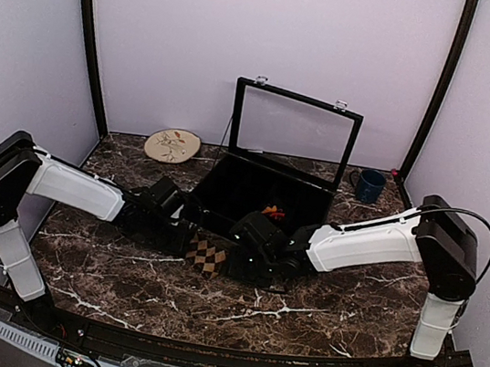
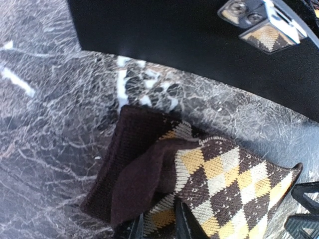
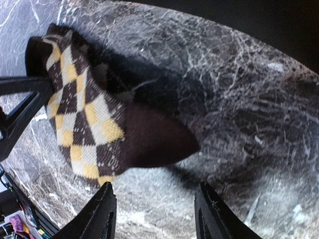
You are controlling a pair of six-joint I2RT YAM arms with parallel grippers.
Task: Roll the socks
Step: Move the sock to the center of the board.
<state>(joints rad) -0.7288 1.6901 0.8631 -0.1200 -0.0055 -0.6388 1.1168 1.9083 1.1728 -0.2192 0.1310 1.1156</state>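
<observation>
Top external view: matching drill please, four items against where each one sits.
1. brown argyle sock
2. red-orange sock
3. blue mug
4. round plate

A. back right corner of the marble table
B. middle of the table, just in front of the black case
C. inside the open case
D. back left corner

Pairs: 1-B, 2-C, 3-A, 4-D.

You are looking at a dark, white-veined marble table (image 1: 318, 314) that is carrying four things. A black case (image 1: 244, 188) is sitting mid-table with its glass lid standing open. A round cream plate (image 1: 172, 146) is lying back left and a blue mug (image 1: 370, 185) is standing back right. A tan-brown argyle sock (image 1: 206, 255) is lying near the case's front wall.
</observation>
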